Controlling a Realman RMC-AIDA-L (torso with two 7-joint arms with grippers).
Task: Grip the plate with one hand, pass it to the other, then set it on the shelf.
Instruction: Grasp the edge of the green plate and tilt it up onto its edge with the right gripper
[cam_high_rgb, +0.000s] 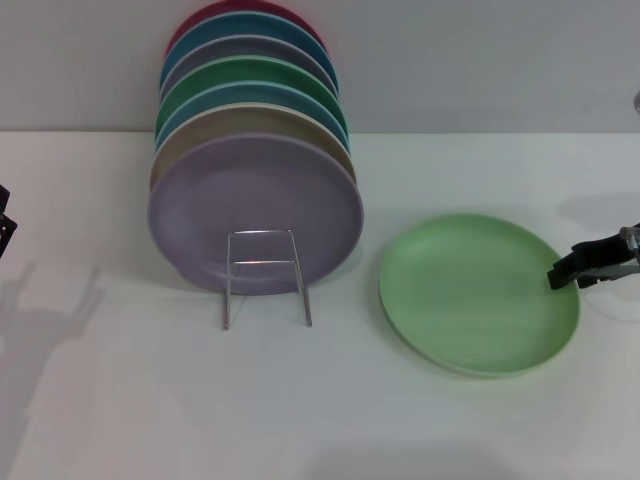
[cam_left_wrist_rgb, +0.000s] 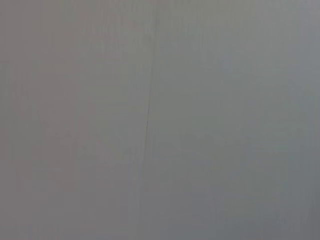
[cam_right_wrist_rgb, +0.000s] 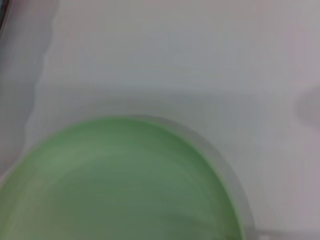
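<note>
Our right gripper (cam_high_rgb: 556, 277) comes in from the right edge of the head view. Its black tip sits right at the right rim of the light green plate (cam_high_rgb: 478, 293). We cannot tell if its fingers are spread or pinching the rim, because they look like one dark shape from here. The plate lies flat on the white surface (cam_high_rgb: 120, 400), in the lower right part of the head view. In the right wrist view the plate (cam_right_wrist_rgb: 125, 185) fills the bottom of the frame, with bare surface above it.

Our left gripper (cam_high_rgb: 5, 235) only peeks in at the far left edge, well apart from the plate. Its fingers stand wide open.

What could go wrong? The plate is flat and thin, so we think the gripper could slide over the rim and miss it. It could also push the plate along the smooth surface. If we grab only a tiny bit of rim, the plate may tip and slip out when we lift it. The rack of plates (cam_high_rgb: 255, 180) stands near, in the upper left middle, so a swinging plate could bump it.

Now we count. We see one light green plate lying flat. We see about seven plates standing in the rack, with a lilac one in front. We see one wire stand (cam_high_rgb: 265, 275) and two grippers.
</note>
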